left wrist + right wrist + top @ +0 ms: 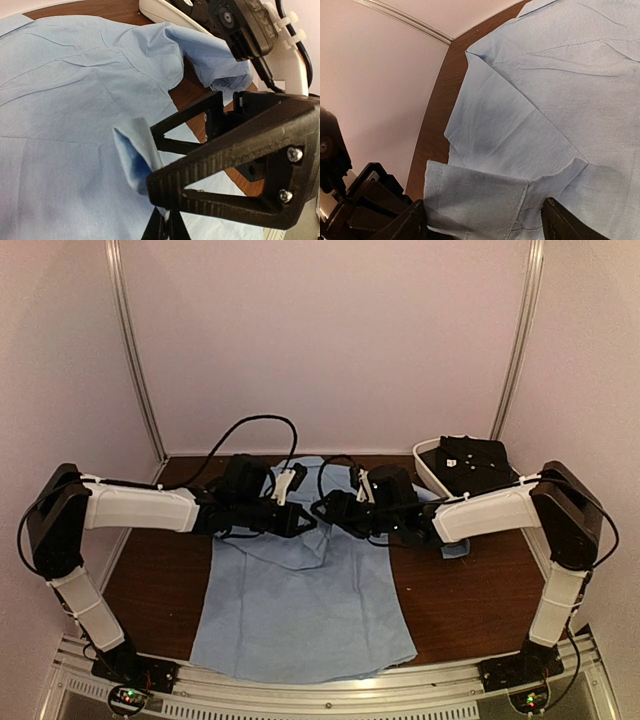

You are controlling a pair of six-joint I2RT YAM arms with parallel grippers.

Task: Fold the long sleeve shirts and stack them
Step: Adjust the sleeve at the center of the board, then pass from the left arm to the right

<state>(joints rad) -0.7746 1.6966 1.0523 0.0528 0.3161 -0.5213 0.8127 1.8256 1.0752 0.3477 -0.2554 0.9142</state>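
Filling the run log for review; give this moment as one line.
light blue shirt: spread on table | left gripper: shut on a shirt fold | right gripper: open, straddling a shirt flap

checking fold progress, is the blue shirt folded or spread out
Mostly spread: the shirt lies flat on the table, with only a sleeve end turned over onto it.

Tub [421, 456] stands behind right claw [325, 508]; bare table [150, 580] flanks shirt [300, 605].

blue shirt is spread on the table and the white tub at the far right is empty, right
Not empty: the top external view shows something dark in the white tub. The blue shirt does lie spread on the table.
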